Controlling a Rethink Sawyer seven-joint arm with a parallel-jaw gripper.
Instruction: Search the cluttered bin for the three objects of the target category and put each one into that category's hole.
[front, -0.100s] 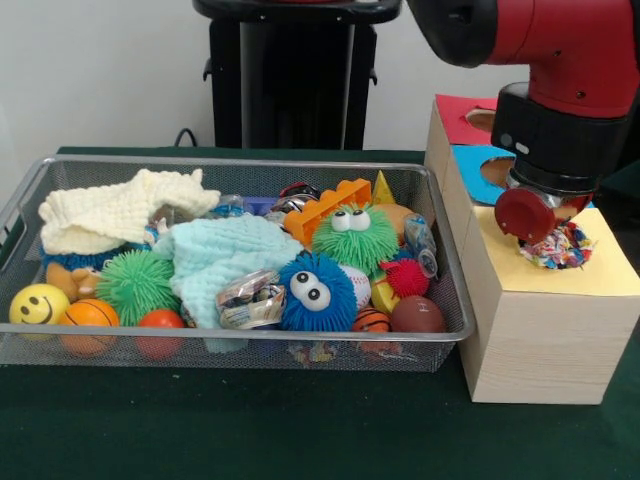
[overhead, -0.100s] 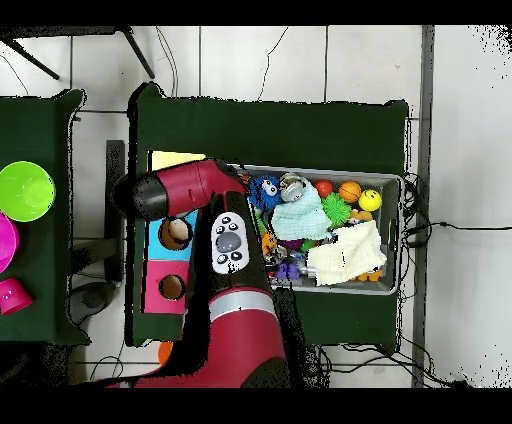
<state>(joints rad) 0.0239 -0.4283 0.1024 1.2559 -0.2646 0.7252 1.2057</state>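
Red arm (front, -0.100s: 560, 60) poised over wooden box (front, -0.100s: 530, 340) beside mesh bin (front, -0.100s: 200, 345) on green table (front, -0.100s: 300, 430). Pincer (front, -0.100s: 545, 225) hidden under wrist; grip state cannot be told. Multicoloured frilly ball (front, -0.100s: 558, 248) sits at hole in box's yellow panel (front, -0.100s: 600, 275), directly beneath wrist. Bin crowded with balls, cloths, fuzzy toys.

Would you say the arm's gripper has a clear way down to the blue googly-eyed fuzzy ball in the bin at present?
Probably yes: the blue fuzzy ball lies uncovered on top near the bin's front, though the gripper now sits over the yellow-topped box.
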